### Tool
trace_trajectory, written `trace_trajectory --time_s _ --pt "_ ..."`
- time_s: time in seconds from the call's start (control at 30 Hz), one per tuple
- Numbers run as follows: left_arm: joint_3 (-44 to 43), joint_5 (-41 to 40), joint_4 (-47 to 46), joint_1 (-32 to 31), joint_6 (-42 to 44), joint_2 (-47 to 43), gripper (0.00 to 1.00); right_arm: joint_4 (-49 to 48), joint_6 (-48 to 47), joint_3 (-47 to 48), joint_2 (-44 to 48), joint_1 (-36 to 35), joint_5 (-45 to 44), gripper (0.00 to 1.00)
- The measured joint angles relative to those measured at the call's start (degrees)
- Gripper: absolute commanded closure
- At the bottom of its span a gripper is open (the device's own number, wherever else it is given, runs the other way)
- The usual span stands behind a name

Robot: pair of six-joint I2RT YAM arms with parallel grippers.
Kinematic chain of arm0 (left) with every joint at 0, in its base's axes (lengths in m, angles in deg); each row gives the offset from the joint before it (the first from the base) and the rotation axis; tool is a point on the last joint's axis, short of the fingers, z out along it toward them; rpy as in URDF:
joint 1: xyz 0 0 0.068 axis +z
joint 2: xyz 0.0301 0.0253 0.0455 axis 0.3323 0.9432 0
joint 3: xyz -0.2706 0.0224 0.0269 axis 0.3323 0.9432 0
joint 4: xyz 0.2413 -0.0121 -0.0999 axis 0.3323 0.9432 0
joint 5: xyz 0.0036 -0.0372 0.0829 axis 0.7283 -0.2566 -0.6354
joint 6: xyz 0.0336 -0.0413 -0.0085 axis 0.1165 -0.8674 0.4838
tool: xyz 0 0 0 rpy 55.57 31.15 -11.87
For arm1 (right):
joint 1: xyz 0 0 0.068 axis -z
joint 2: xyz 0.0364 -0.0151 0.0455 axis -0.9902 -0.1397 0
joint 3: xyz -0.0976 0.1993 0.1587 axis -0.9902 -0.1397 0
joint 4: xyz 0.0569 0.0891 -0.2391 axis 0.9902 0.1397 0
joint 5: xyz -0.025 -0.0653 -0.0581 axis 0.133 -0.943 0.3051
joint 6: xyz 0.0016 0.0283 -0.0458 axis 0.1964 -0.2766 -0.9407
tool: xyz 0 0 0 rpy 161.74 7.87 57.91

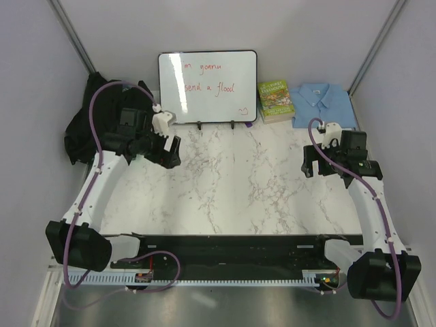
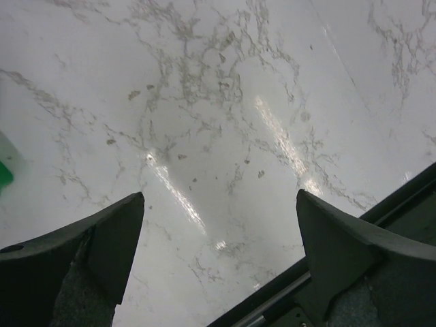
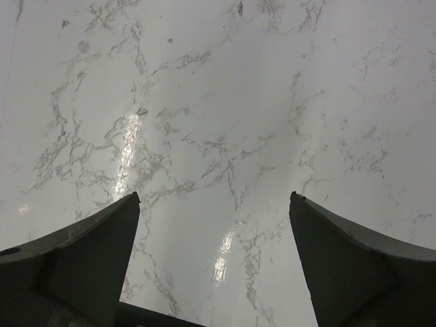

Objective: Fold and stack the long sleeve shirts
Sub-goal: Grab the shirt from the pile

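I see open marble table (image 1: pixel 231 194) between the arms. Black shirt (image 1: pixel 80 136) at far-left edge, light blue shirt (image 1: pixel 324 103) far-right. Left gripper (image 1: pixel 167 151) and right gripper (image 1: pixel 310 162) hover, jaws wide apart, holding nothing.

The crumpled black fabric shirt (image 1: pixel 78 136) sits partly behind the left arm (image 1: pixel 95 184). The green-covered book (image 1: pixel 275 101) has a title too small to read

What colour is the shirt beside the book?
The shirt is light blue, best seen in the top external view.
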Motion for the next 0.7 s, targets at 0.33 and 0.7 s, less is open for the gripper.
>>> trace_trajectory --time_s 0.33,0.7 --pt "-22.05 -3.39 -2.27 9.68 -1.9 12.48 0.01 -0.39 0.48 0.15 -3.78 0.0 0.61 0.02" --pt "-53.99 -5.31 -3.43 26.01 -0.61 43.6 0.01 -1.44 0.83 0.7 -5.51 0.0 0.96 0.02"
